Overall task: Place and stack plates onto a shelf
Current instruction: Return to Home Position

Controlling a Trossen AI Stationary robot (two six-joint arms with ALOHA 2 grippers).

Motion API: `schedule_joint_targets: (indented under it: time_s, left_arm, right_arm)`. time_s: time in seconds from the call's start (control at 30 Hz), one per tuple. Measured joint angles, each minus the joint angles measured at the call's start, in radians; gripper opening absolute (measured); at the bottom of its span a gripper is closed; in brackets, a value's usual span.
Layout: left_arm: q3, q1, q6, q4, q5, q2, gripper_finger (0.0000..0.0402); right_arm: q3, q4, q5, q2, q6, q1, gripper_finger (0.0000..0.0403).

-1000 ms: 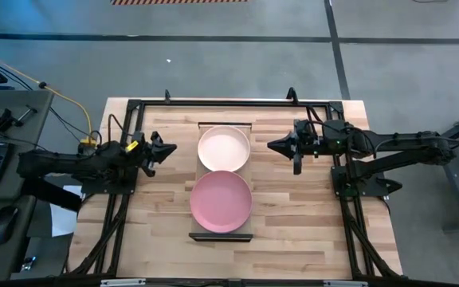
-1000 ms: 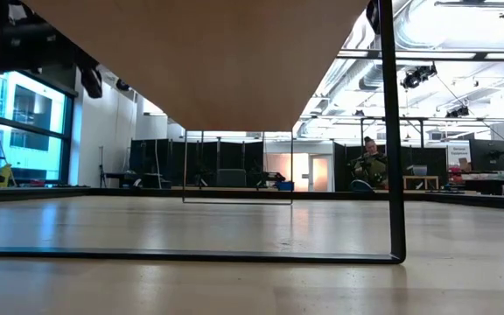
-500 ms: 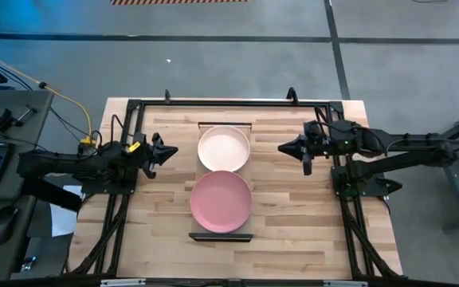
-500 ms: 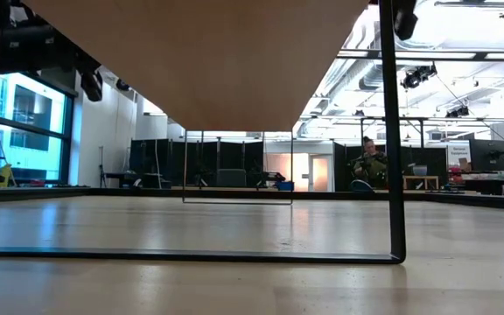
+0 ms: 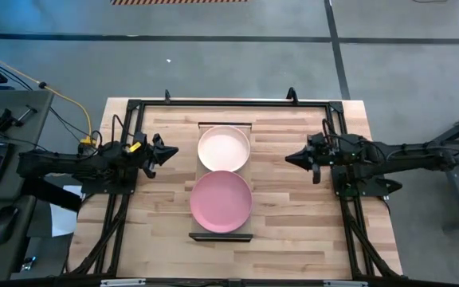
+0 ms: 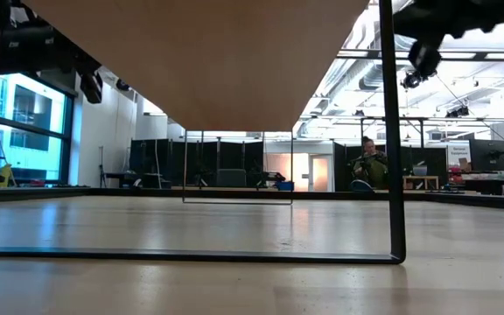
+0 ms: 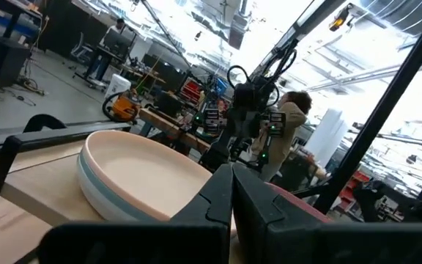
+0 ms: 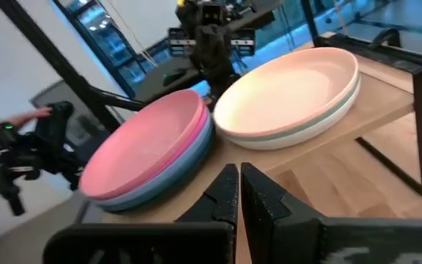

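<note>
Long light-wood shelf with dark end rails [image 5: 197, 172] sat in the middle of the plank surface [image 5: 293, 223], carrying two stacks in a row along its length. A matte peach round plate [image 5: 224, 148] topped the far stack and a matte pink round plate [image 5: 221, 201] topped the near one, the two close against each other, and the right wrist view showed thin bluish rims of further plates under each top plate. To the shelf's left, level with the far stack, the left end effector [image 5: 168, 151] hung with fingers pressed together and empty; well off to the shelf's right, the right end effector [image 5: 291, 159] hung with fingers drawn to a bare slit, likewise empty.
</note>
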Motion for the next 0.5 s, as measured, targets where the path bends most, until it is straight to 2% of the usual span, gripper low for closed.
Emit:
schedule_joint_targets:
  time_s: [0.1, 0.3, 0.5]
  left_arm:
    - [0.0, 0.0, 0.0, -0.017, 0.0, -0.024, 0.0001]
    - [0.0, 0.0, 0.0, -0.103, 0.0, -0.144, 0.0001]
    - [0.001, 0.0, 0.0, -0.219, 0.0, -0.283, 0.0001]
  right_arm:
    - [-0.048, -0.002, -0.011, -0.09, 0.012, 0.0, 0.0]
    - [-0.103, 0.002, 0.046, -0.27, 0.008, -0.002, 0.0]
    - [-0.115, 0.001, 0.046, -0.339, -0.048, -0.002, 0.0]
